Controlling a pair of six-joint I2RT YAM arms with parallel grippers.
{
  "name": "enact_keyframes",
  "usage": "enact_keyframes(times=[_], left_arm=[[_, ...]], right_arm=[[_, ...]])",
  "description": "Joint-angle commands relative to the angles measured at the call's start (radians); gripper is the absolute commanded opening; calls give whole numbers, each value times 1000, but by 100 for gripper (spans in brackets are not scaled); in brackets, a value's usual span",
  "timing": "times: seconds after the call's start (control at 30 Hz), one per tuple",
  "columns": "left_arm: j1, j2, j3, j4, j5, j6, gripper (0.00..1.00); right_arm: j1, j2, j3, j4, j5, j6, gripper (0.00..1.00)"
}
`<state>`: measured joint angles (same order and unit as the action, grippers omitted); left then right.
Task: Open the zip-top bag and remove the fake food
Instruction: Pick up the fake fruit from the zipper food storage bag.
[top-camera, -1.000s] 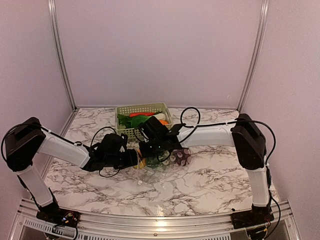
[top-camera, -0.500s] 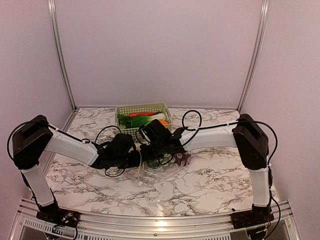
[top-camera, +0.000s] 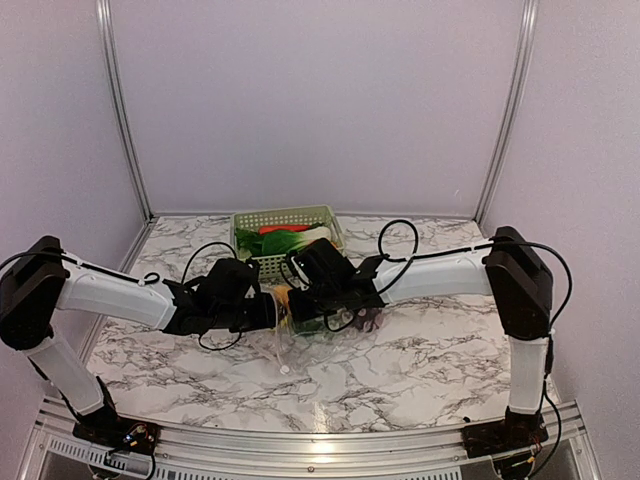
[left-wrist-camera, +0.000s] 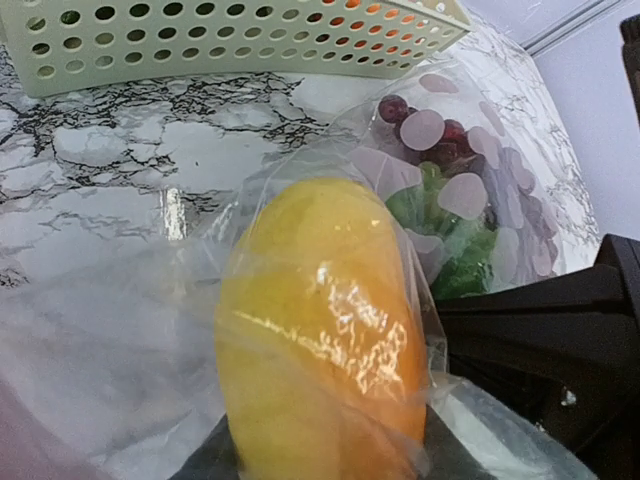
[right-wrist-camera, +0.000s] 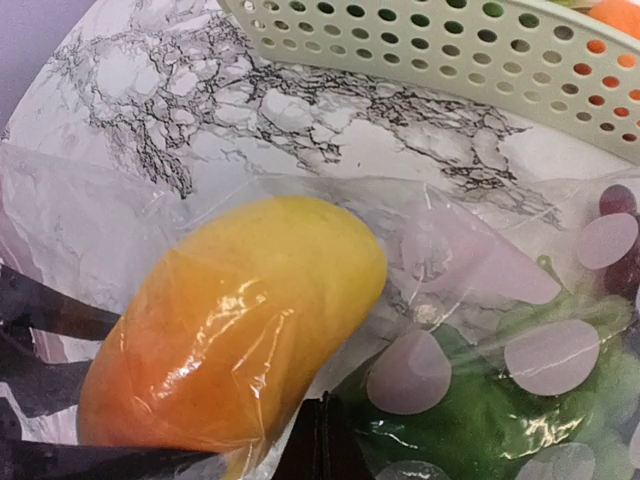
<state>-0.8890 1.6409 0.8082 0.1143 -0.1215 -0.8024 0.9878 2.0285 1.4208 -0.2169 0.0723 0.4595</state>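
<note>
The zip-top bag (top-camera: 325, 325) lies crumpled on the marble table in front of the basket. Through its film show a yellow-orange fruit (left-wrist-camera: 320, 330), green leafy pieces (left-wrist-camera: 450, 250) and purple grapes (left-wrist-camera: 440, 140) of the fake food. My left gripper (left-wrist-camera: 330, 450) is shut on the yellow-orange fruit, a dark finger on each side of its near end. Film still wraps the fruit. My right gripper (right-wrist-camera: 325, 435) is shut, its tips pinching the bag's film between the fruit (right-wrist-camera: 230, 330) and the greens (right-wrist-camera: 470, 420). From above, both grippers (top-camera: 272, 307) (top-camera: 300, 303) meet at the bag's left end.
A pale green lattice basket (top-camera: 250, 220) stands just behind the bag, holding green, red, white and orange pieces. Its wall (left-wrist-camera: 200, 40) fills the top of both wrist views (right-wrist-camera: 450, 50). Black cables loop over both arms. Metal frame posts stand at the back corners.
My left arm has risen slightly at the bag, and its jaws have narrowed round the yellow-orange fruit. The right gripper and the bag have barely moved.
</note>
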Motion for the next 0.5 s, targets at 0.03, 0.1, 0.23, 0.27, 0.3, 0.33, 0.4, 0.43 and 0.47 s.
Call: enact_keyframes(times=[0.03,0.1,0.23,0.27,0.3,0.33,0.4,0.43,0.47], left_arm=[[-5,-101,-63,-20,76,-7,33],[-6,-127,-89,-23,98,-12,33],[-8,-168,-126,-36,168,-13,33],[-8,-178,-138,-37,182,-15,33],[-8,-187,-144,-42,195,-16,33],[-8,-195,-150,-51,204,-14,33],[-8,-218,-160,-76,218,-4,33],[-8,-232,-163,-92,223,2,33],[-8,-248,-167,-108,230,7,33]], right_arm=[[-5,-20,-9,17,25,8,0],[-5,-21,-15,24,29,9,0],[-5,-12,-18,32,32,10,0],[-5,-9,-19,35,32,9,0],[-6,-7,-17,34,32,9,0],[-6,-7,-17,34,32,9,0],[-5,-7,-17,35,36,7,0],[-7,-7,-17,34,37,6,0],[-8,-7,-15,33,37,4,0]])
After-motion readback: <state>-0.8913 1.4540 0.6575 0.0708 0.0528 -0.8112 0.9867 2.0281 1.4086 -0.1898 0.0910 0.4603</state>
